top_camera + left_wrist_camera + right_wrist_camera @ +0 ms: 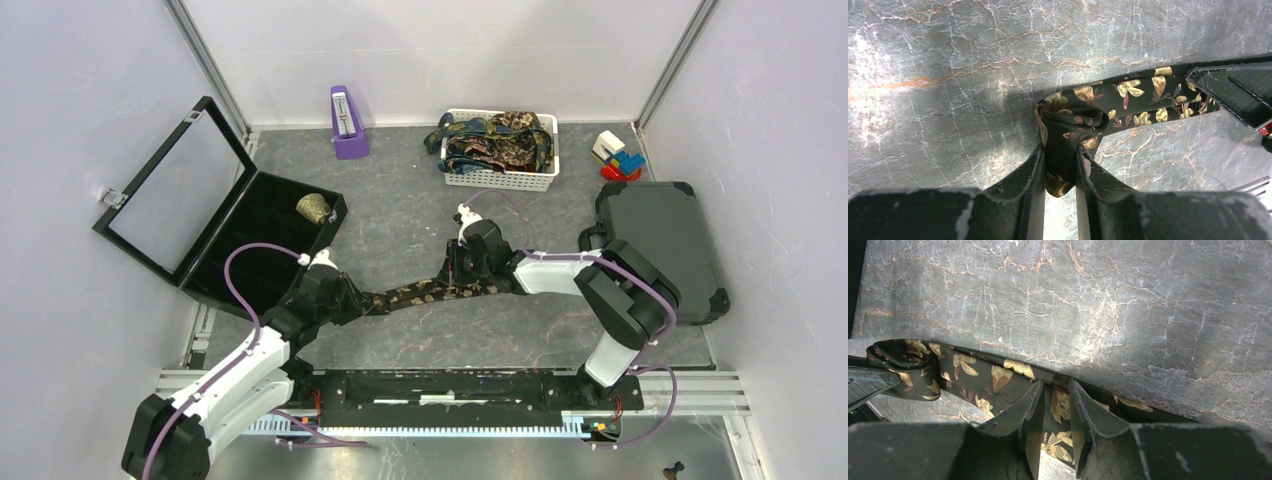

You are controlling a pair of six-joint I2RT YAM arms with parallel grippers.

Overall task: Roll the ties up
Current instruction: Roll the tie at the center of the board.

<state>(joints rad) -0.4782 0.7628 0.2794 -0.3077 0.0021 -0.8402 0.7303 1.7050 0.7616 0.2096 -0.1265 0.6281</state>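
Grey marble bench (pixel 400 235). An open black box (pixel 262 215) at left holds one rolled tie (pixel 314 207). A white basket (pixel 500 182) at the back holds loose ties (pixel 497 140). The dark gold-flowered tie (pixel 415 293) lies stretched across mid-bench between my arms. My left pincer (pixel 1060 156) is clamped on its bunched end. My right pincer (pixel 1055 390) is part open over the band further along.

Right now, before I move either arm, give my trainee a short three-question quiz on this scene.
1. True or false: the left claw and right claw grip the same tie.
2. Which claw holds the tie's bunched-up end? A) left B) right
3. Fill in: the other ties sit in the white ____.
Key: 1 false; 2 A; 3 basket.
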